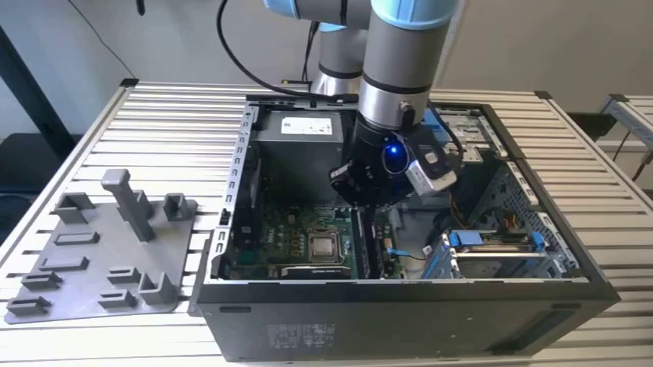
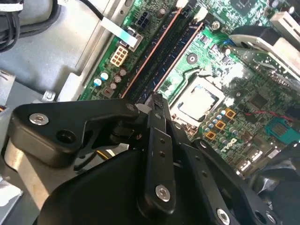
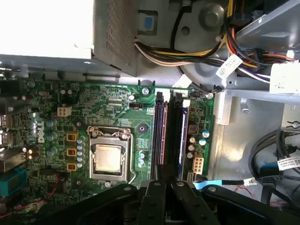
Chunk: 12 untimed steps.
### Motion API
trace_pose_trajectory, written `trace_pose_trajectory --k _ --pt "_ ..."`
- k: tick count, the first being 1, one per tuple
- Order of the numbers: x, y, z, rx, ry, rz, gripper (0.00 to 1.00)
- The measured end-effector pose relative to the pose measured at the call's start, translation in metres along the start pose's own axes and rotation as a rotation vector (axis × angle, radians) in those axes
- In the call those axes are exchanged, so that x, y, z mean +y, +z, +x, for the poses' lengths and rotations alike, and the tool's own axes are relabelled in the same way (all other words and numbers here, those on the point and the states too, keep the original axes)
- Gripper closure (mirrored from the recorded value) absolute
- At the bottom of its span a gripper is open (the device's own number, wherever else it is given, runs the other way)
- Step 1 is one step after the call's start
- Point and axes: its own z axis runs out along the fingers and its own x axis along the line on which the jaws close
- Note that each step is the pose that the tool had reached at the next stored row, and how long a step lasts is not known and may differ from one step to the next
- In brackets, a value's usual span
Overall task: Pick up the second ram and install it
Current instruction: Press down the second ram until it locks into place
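In the exterior view my gripper (image 1: 363, 200) is down inside the open computer case (image 1: 219, 229), over the memory slots. The second ram (image 3: 179, 136) is a long dark stick on edge in the slot nearer the silver processor (image 3: 108, 157). In the second wrist view the ram (image 2: 150, 61) runs away from the fingertips. My gripper (image 3: 168, 190) has its fingers drawn together at the stick's near part. The contact itself is hidden behind the black fingers (image 2: 157, 140). A second dark slot (image 3: 159, 136) runs alongside, farther from the processor.
A grey parts fixture (image 1: 61, 267) with a tall post (image 1: 131, 202) lies on the slatted table at the exterior view's left. Inside the case are the power supply (image 1: 296, 134), bundled cables (image 3: 187, 54) and a drive cage (image 1: 500, 248) with blue clips.
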Motion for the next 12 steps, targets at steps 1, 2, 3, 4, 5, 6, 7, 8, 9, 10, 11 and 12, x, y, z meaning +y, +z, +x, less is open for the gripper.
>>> trace_pose_trajectory --k 1,2,3,4,5,6,7,8,9,10,11,12 --pt "0.0 0.0 0.0002 -0.0013 -0.015 0.0001 0.89" --pt "0.0 0.0 0.0003 -0.0028 -0.032 0.0003 0.89" --pt "0.0 0.0 0.0004 -0.0042 -0.05 0.0005 0.89" --pt "0.0 0.0 0.0004 -0.0058 -0.067 0.0007 0.89" --pt "0.0 0.0 0.0004 -0.0074 -0.086 0.0008 0.89" --pt "0.0 0.0 0.0005 -0.009 -0.104 0.0009 0.89" --pt "0.0 0.0 0.0005 -0.0105 -0.122 0.0012 0.89" --pt "0.0 0.0 0.0006 -0.012 -0.139 0.0013 0.89" --pt "0.0 0.0 0.0007 -0.0132 -0.153 0.0015 0.89" --pt "0.0 0.0 0.0009 -0.0144 -0.166 0.0016 0.89" --pt "0.0001 0.0 0.0011 -0.0155 -0.18 0.0017 0.89" --pt "0.0001 0.0001 0.0013 -0.0165 -0.191 0.0016 0.89"
